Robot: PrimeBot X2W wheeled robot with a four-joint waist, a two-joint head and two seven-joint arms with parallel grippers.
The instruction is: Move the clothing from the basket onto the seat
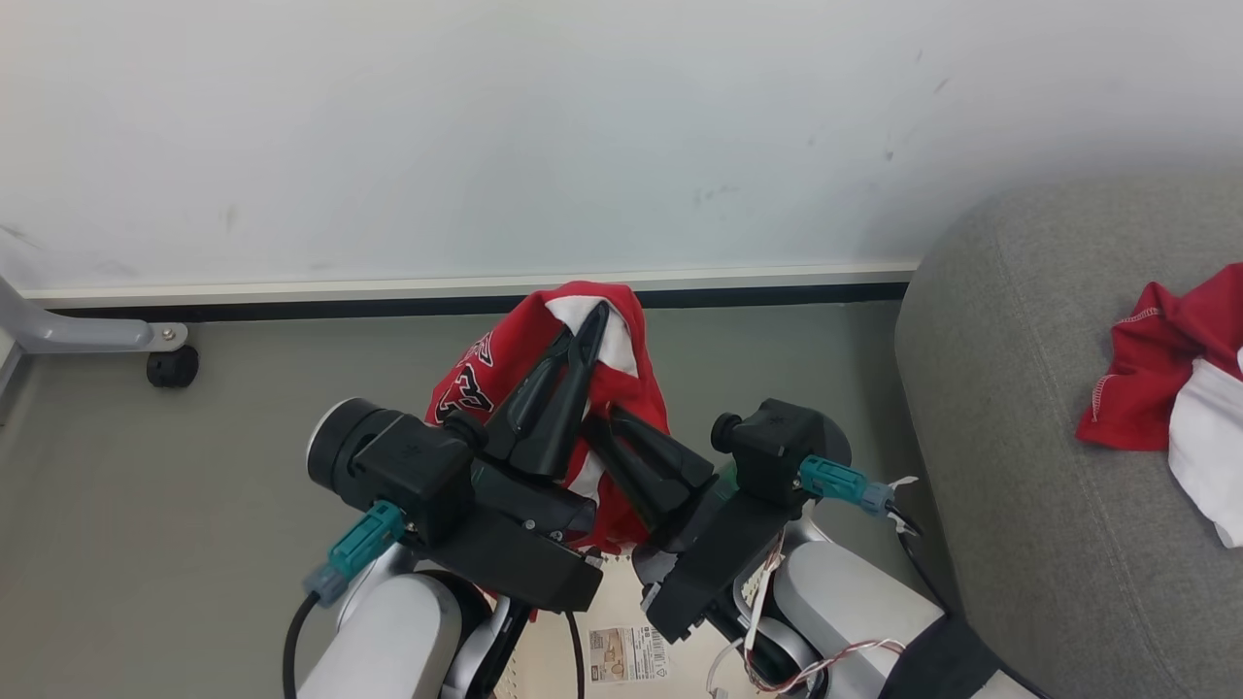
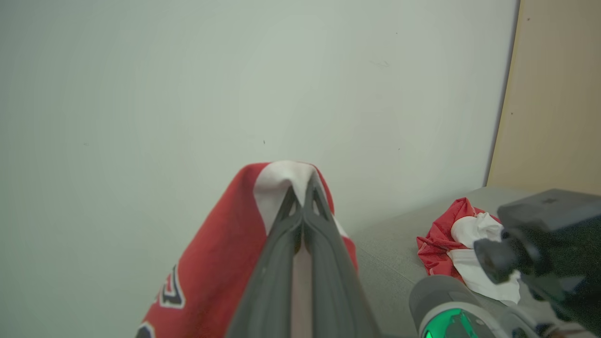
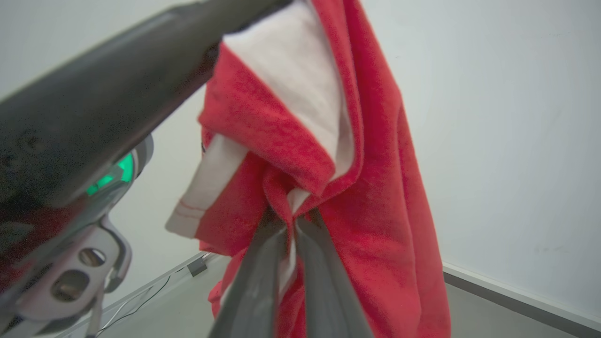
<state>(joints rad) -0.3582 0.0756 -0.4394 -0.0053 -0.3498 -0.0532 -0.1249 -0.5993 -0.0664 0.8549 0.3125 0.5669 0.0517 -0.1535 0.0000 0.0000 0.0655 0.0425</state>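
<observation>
Midway, our left gripper (image 1: 590,325) and right gripper (image 3: 293,219) are pinching a soft red-white garment (image 1: 505,340); a second garment (image 1: 1146,379) is lying on the grey fabric sofa (image 1: 1010,408).

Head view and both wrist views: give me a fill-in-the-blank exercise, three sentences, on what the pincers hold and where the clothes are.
1. The left pincer and the right pincer are both shut on a hanging garment that is mostly ____.
2. A heap of clothing already lies on the seat, whose fabric is ____.
3. In the head view, the garment hangs to the ____ of the seat.

Missing words: red; grey; left.
</observation>
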